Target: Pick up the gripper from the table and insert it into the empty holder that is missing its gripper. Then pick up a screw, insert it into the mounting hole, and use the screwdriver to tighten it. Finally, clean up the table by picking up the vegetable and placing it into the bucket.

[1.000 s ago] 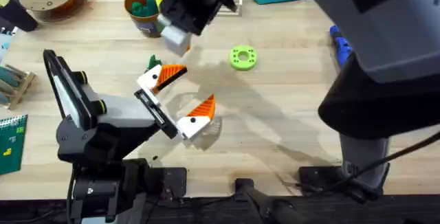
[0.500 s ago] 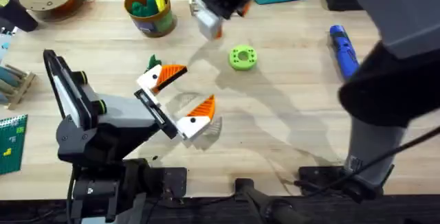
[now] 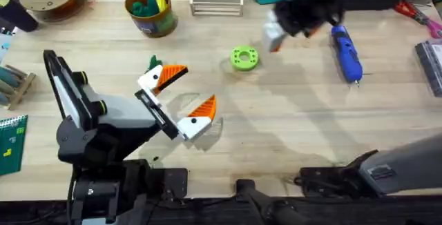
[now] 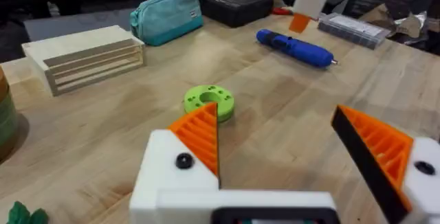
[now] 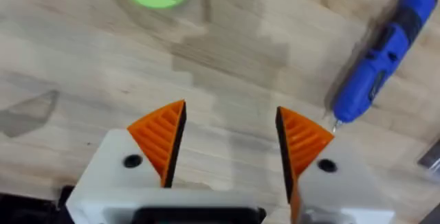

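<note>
Vegetable (image 3: 152, 62) on table, centre-left of overhead view, just beside left gripper (image 3: 186, 90); not yet in bucket (image 3: 148, 25), upper left. Left gripper spread apart, empty. Holder (image 4: 168, 179) looks plain, no insertion seen. Screwdriver (image 3: 347, 52) lies upper right. Right gripper (image 5: 230, 124) hovers near it, fingers apart, empty. Tightening and cleanup likely left.

wooden table (image 3: 290, 128), screwdriver (image 3: 347, 54), bucket (image 3: 150, 10)
</note>
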You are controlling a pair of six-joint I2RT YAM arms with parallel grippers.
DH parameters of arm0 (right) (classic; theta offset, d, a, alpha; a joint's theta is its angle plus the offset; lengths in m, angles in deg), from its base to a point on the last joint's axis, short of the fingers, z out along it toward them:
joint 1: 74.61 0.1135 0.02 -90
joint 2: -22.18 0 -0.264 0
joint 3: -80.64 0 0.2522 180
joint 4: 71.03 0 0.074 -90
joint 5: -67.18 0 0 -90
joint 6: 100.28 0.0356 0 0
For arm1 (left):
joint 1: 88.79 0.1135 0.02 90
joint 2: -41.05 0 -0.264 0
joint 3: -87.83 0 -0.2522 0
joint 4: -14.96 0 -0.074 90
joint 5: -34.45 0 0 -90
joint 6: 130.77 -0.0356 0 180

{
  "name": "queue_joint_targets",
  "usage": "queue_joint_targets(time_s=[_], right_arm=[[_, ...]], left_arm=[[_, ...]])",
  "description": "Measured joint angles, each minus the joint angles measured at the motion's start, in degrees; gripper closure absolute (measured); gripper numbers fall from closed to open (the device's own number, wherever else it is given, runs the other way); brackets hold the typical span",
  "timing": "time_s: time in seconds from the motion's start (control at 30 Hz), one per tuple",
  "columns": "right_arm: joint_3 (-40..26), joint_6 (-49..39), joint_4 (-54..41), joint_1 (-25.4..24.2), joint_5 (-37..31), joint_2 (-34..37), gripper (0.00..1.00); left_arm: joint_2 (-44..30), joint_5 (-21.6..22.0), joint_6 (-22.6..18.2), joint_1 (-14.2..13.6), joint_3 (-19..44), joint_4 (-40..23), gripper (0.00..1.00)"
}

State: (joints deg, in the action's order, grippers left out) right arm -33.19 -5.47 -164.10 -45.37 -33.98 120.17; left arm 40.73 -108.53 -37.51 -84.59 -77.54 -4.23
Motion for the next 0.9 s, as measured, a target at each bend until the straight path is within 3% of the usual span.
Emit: queue_joint_targets(time_s=[0.13,0.3,0.5,0.9], right_arm=[[9.5,1.1,3.2,-6.9,0.0,-4.7,0.214],[15.0,0.0,6.2,-17.0,1.8,-5.3,0.134],[15.9,-4.0,12.4,-26.6,6.8,-5.4,0.016],[15.9,-12.2,22.0,-39.3,8.7,-1.2,0.010]], left_arm=[[0.0,0.0,0.0,0.0,0.0,0.0,0.006],[0.0,0.0,0.0,0.0,0.0,0.0,0.006],[0.0,0.0,0.0,0.0,0.0,0.0,0.006],[0.0,0.0,0.0,0.0,0.0,0.0,0.006]])
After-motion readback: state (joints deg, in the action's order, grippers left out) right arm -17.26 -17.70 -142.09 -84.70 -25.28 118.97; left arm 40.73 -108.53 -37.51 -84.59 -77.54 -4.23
